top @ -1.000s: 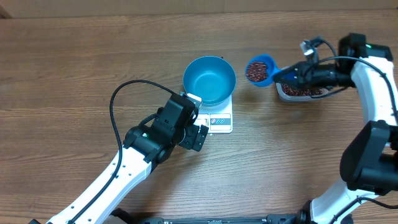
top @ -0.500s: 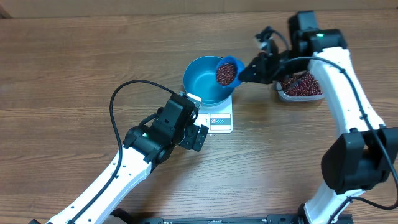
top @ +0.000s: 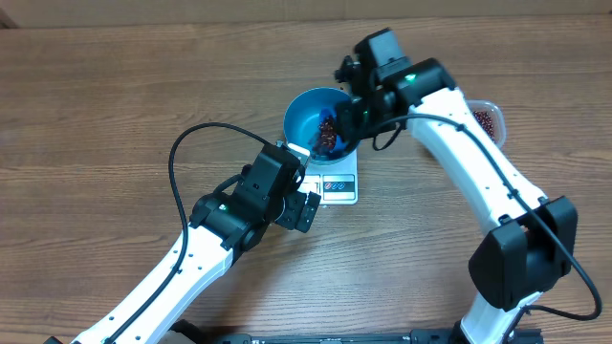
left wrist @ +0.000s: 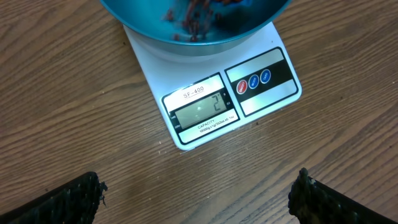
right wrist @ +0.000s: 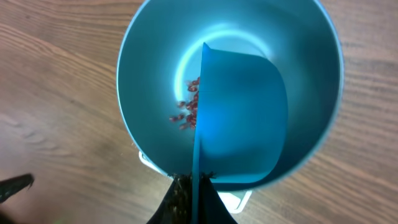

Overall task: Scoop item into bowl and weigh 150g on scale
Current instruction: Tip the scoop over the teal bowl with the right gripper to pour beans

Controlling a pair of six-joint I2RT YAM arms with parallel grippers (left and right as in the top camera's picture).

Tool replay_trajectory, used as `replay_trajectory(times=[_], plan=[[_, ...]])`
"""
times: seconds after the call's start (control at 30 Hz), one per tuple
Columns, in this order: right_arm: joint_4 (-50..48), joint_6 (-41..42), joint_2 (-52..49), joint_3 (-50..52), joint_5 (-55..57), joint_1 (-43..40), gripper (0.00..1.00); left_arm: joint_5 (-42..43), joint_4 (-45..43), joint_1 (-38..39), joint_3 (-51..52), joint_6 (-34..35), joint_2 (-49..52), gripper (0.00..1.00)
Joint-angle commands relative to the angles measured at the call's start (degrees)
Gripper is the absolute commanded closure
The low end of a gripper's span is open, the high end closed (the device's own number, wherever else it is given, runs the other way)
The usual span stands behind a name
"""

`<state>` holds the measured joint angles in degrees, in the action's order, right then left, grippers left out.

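**First Scoop Tipping; Target Weight Far Off**

The right gripper is clamped on the handle of the blue scoop, which is tipped inside the bowl. Only a few beans lie in the bowl, which sits on the scale. The display shows a single low digit. The left gripper hangs wide open near the scale, holding nothing. Judged remaining: many more scoops from the tub.
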<state>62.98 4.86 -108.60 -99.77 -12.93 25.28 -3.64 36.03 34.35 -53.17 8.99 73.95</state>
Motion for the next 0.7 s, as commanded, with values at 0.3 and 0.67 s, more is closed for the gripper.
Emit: replay_trajectory(times=[0.3,0.67], plan=[[-4.74,-0.66,2.86,-2.01,16.22,6.12,0.96,0.68,-0.02,-0.2,0.48,-0.42,0.31,0.01],[-6.69,-0.59,2.86,-2.01,41.16,15.61,0.96,0.68,-0.02,-0.2,0.48,-0.42,0.31,0.0]])
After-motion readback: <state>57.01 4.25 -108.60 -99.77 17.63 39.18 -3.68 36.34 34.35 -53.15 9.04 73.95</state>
